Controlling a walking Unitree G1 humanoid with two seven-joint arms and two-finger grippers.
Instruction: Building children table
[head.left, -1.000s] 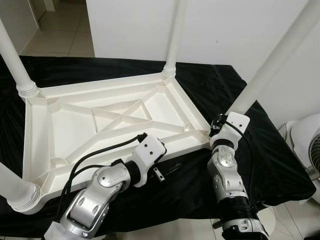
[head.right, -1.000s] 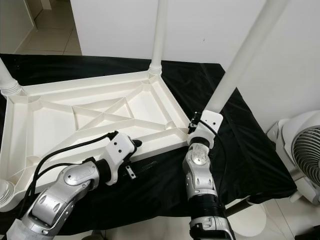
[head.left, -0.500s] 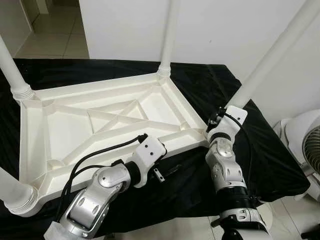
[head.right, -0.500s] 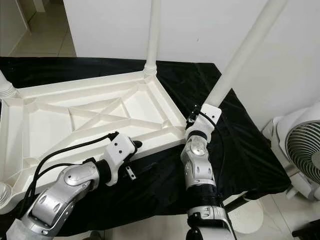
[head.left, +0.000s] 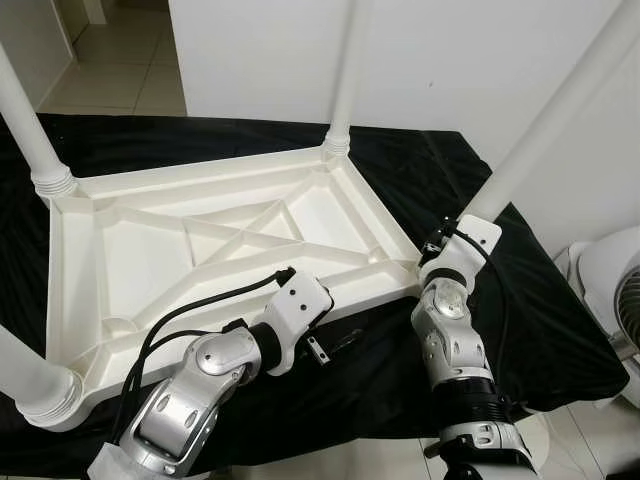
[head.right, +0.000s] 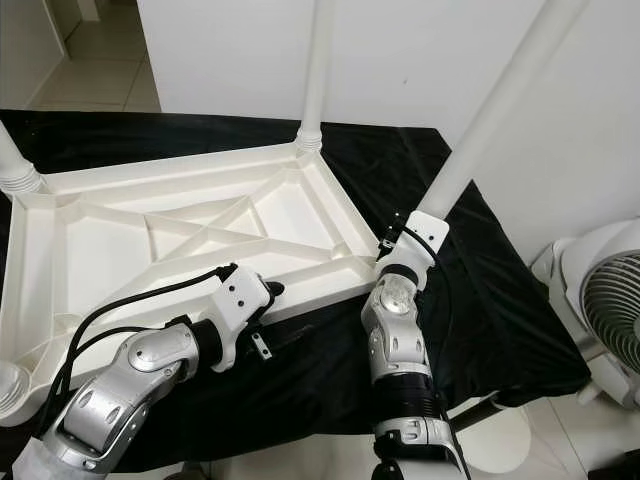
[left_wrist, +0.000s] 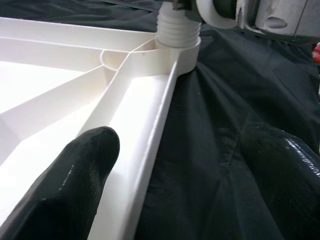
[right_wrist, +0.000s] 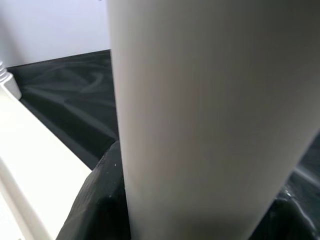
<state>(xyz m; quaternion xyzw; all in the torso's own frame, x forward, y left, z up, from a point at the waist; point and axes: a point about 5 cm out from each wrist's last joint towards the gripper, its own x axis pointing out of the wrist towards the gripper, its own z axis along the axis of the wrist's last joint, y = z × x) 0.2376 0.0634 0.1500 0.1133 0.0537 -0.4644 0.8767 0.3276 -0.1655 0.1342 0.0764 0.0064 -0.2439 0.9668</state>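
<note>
- The white plastic tabletop (head.left: 230, 255) lies upside down on a black cloth (head.left: 520, 310), its ribbed underside facing up. I use this tabletop as my landmark.
- Three white legs already stand in its corners: one at the far corner (head.left: 345, 75), one at the far left corner (head.left: 30, 130), one at the near left corner (head.left: 35, 385).
- My right gripper (head.left: 458, 240) is at the tabletop's near right corner, its fingers clenched around the fourth leg (head.left: 560, 110) low on the tube. In the right wrist view the leg (right_wrist: 200, 115) sits between my black fingers (right_wrist: 100, 200).
- Compared with a moment ago, my right wrist has turned a little on this leg, while the leg's foot stays at the same corner socket (left_wrist: 177, 47). I judge that I am screwing the last leg home, and the build is nearly done.
- My left gripper (left_wrist: 170, 165) straddles the tabletop's near edge, jaws spread and holding nothing: one finger (left_wrist: 75, 170) over the rim, the other on the cloth side. It has not moved, and I judge it steadies the tabletop.
</note>
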